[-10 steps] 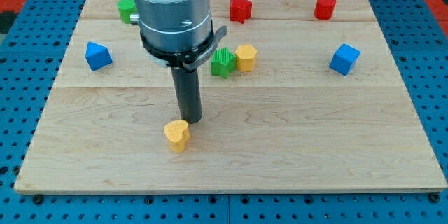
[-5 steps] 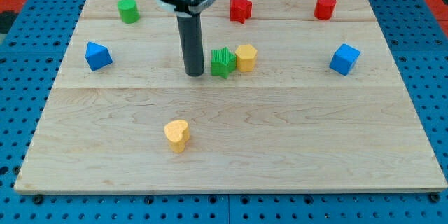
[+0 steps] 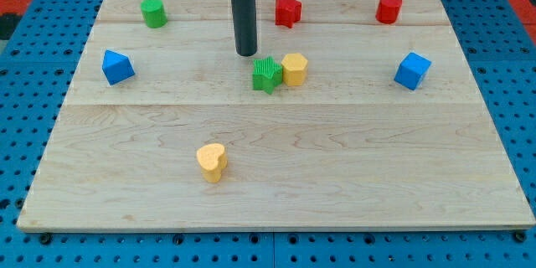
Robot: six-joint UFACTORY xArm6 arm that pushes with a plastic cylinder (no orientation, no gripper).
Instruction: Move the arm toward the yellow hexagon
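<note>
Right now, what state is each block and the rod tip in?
My tip: down on the board, just above-left of the green block, not touching.
Green block: touching the yellow hexagon.
Yellow hexagon: upright, untouched by my tip.
Yellow heart: alone, near the view's bottom.

A straight dark rod comes down from the view's top edge, a little left of centre, and stands upright. Only a sliver of the pale arm housing shows above it, cut off by the frame. My tip [image 3: 246, 54] rests at the rod's lower end, low against the surface, in the upper part of the view.
</note>
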